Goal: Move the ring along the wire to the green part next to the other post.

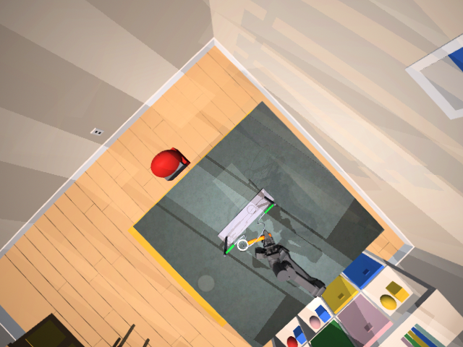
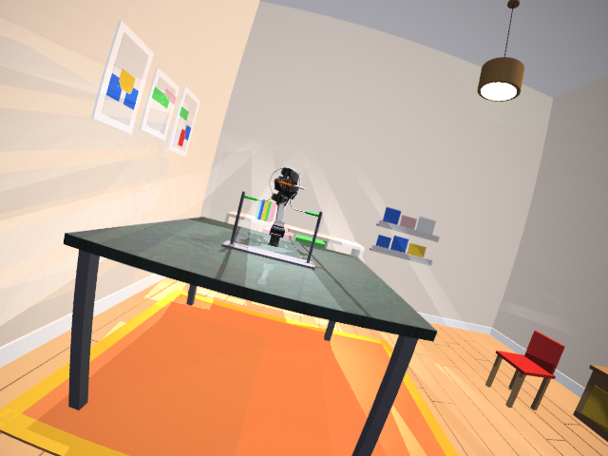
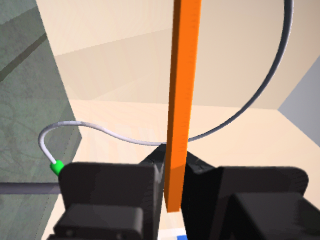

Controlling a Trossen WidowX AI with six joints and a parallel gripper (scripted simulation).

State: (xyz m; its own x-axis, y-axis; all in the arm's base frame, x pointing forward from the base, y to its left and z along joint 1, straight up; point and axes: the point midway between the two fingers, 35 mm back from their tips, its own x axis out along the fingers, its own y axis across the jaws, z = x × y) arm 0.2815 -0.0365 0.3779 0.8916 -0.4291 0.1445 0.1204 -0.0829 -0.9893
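A thin white ring [image 1: 237, 245] [image 3: 289, 15] with an orange handle [image 1: 257, 238] [image 2: 283, 183] [image 3: 182, 90] is held up beside the green wire part [image 1: 231, 248] [image 2: 250, 198] near one post [image 1: 225, 254] [image 2: 237, 220]. My gripper [image 1: 265, 238] [image 2: 284, 185] [image 3: 168, 149] is shut on the lower end of the handle. The thin grey wire [image 1: 260, 220] [image 3: 100, 126] curves toward the other green part [image 1: 268, 208] [image 2: 312, 213] by the far post [image 1: 273, 203] [image 2: 313, 236]. In the wrist view a green wire end [image 3: 57, 166] shows at the left. I cannot tell there whether the wire passes through the ring.
The wire stand's pale base plate [image 1: 239, 222] [image 2: 259, 251] lies on the dark green table [image 1: 187, 209] [image 2: 147, 240]. A red chair [image 1: 164, 164] [image 2: 532, 360] stands on the floor. Shelves with coloured blocks [image 1: 359, 298] are behind the arm's base.
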